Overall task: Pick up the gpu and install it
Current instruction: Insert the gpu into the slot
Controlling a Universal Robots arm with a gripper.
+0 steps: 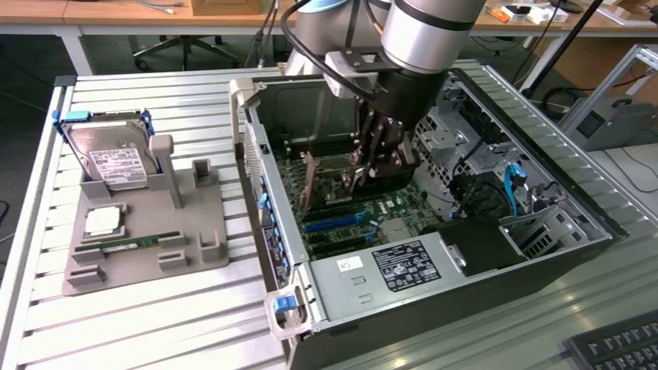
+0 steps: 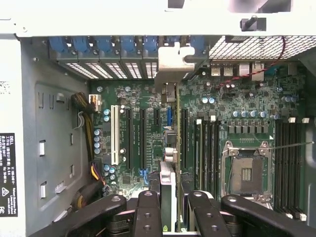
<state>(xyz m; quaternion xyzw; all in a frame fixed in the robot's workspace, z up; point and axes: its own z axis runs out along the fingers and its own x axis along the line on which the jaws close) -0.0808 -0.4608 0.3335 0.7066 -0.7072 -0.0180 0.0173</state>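
Observation:
The gpu (image 1: 327, 182) stands on edge inside the open computer case (image 1: 452, 270), low over the motherboard. My gripper (image 1: 377, 171) reaches down into the case and is opening around the card's upper edge. In the wrist view the gpu (image 2: 177, 143) appears as a thin edge running away from the fingers (image 2: 148, 212), one on each side of it. Its silver end bracket (image 2: 173, 64) sits against the row of rear slot openings. The card lies in line with a black expansion slot beside the memory slots; whether it is seated I cannot tell.
The motherboard (image 2: 237, 113) carries a bare processor socket (image 2: 245, 173), long black slots (image 2: 128, 138) and cable bundles (image 2: 86, 106). On the exterior view's left, a grey holder (image 1: 196, 231) keeps a silver hard drive (image 1: 115, 158), a processor chip (image 1: 103, 222) and a memory stick (image 1: 139, 243). A keyboard (image 1: 617, 347) lies near the corner.

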